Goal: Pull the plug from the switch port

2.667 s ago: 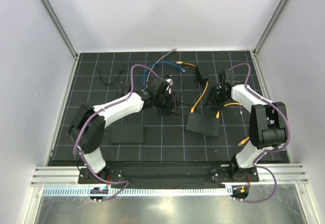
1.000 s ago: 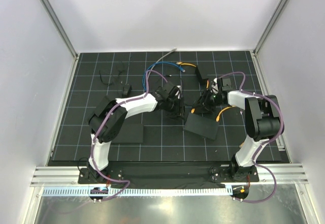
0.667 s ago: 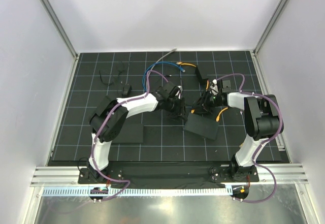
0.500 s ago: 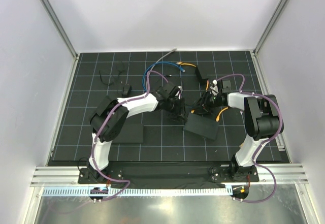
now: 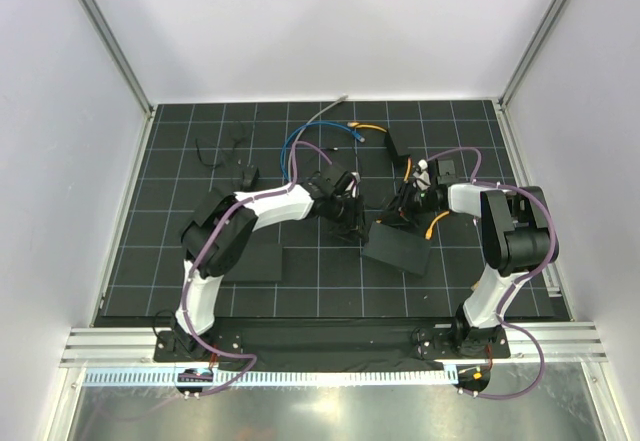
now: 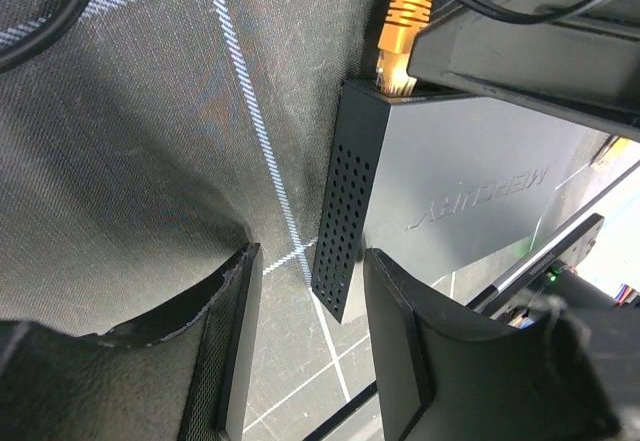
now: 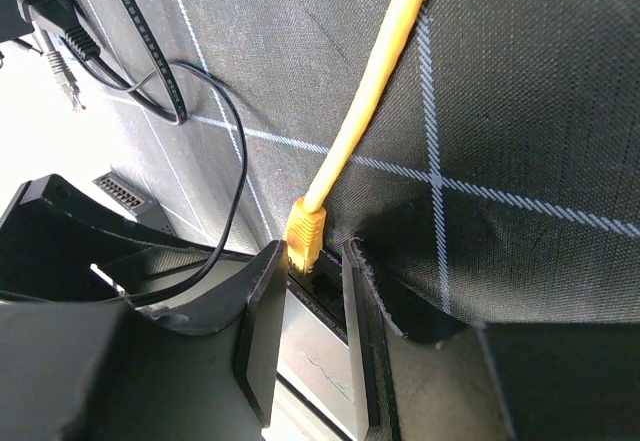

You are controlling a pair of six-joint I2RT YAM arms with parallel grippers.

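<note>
From above, the left fingers and right fingers are seen close together near the middle of the bench, at the far-left corner of the black switch box. In the left wrist view, the left fingers are held wide, with the box's perforated side and near corner between them. Contact cannot be told. The orange plug is seated in the box's far end. In the right wrist view, the plug sits in the switch port between the right fingers, which are narrowed around it with a dark sliver left on one side.
</note>
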